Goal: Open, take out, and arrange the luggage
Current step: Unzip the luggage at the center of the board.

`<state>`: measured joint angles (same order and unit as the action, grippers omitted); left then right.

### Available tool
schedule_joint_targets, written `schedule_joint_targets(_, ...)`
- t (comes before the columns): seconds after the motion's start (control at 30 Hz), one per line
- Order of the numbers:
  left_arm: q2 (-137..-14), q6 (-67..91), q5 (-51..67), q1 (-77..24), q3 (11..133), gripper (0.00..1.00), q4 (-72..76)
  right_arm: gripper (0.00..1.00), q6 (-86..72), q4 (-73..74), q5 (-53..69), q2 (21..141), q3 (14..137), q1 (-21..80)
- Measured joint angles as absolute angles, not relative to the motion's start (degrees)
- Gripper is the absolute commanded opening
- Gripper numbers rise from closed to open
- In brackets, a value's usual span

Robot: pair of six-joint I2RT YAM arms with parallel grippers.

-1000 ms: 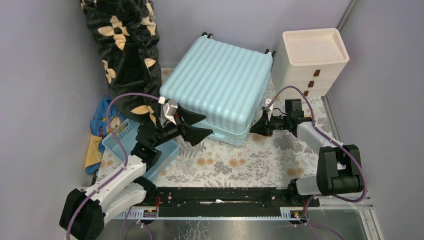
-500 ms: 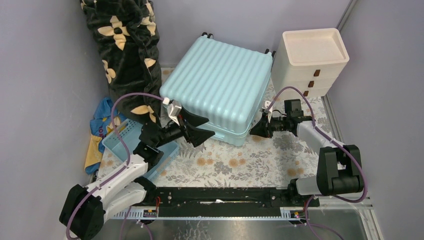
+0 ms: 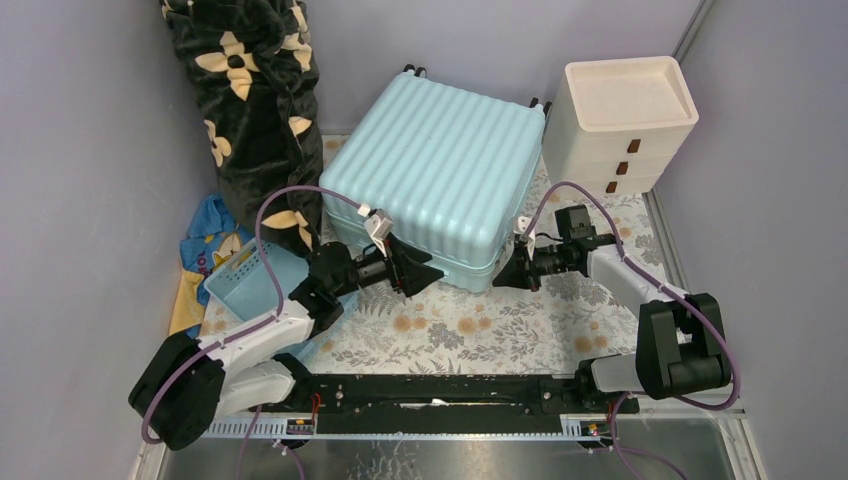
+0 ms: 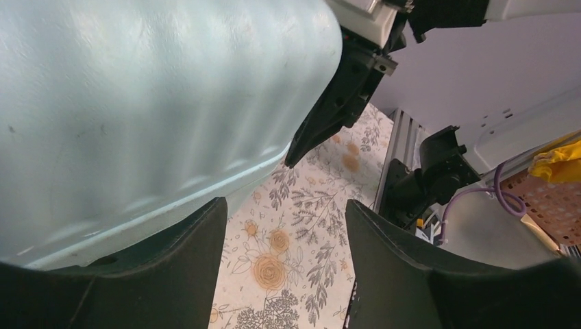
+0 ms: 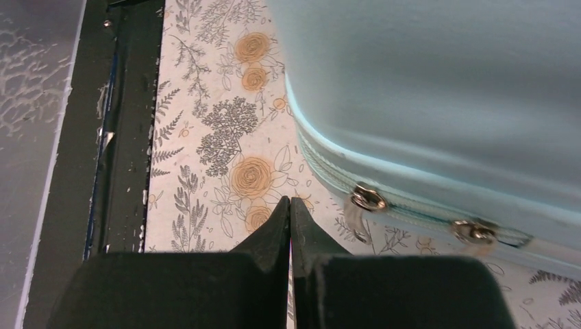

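Aqua luggage [image 3: 440, 165] between floral blanket [image 3: 255, 100] and cream drawers [image 3: 620, 130].

Floral table [image 3: 480, 325] carries luggage [image 3: 440, 170], drawer unit [image 3: 625, 120], basket [image 3: 245, 285], perhaps blanket roll [image 3: 255, 100].
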<state>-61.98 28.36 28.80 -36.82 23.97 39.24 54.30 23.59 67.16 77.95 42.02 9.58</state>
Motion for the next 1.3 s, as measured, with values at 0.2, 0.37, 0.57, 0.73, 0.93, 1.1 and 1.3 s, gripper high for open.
schedule_joint_targets(0.2,-63.4,27.7,27.6,-38.3,23.9,0.72,39.0,0.13,54.3,24.1,66.9,77.5,42.0,10.5)
schedule_joint_targets(0.37,-63.0,27.3,26.5,-39.6,22.6,0.73,39.2,0.27,56.0,26.2,65.2,76.0,42.1,9.6)
schedule_joint_targets(0.57,-62.0,25.6,23.5,-42.6,19.2,0.73,41.5,0.39,59.8,28.3,61.5,73.6,42.1,8.4)
schedule_joint_targets(0.73,-62.2,23.3,19.2,-47.0,16.9,0.73,44.7,0.41,58.8,26.1,59.6,72.9,41.5,8.4)
schedule_joint_targets(0.93,-64.5,22.3,15.2,-49.2,16.8,0.72,48.2,0.43,53.3,19.6,58.5,72.2,39.4,8.7)
schedule_joint_targets(1.1,-66.4,22.2,13.0,-50.3,16.8,0.72,49.5,0.43,49.4,15.4,57.9,72.2,38.3,10.2)
schedule_joint_targets(1.3,-67.8,22.1,11.7,-51.2,16.8,0.72,49.8,0.4,46.6,12.8,57.6,72.2,38.2,12.1)
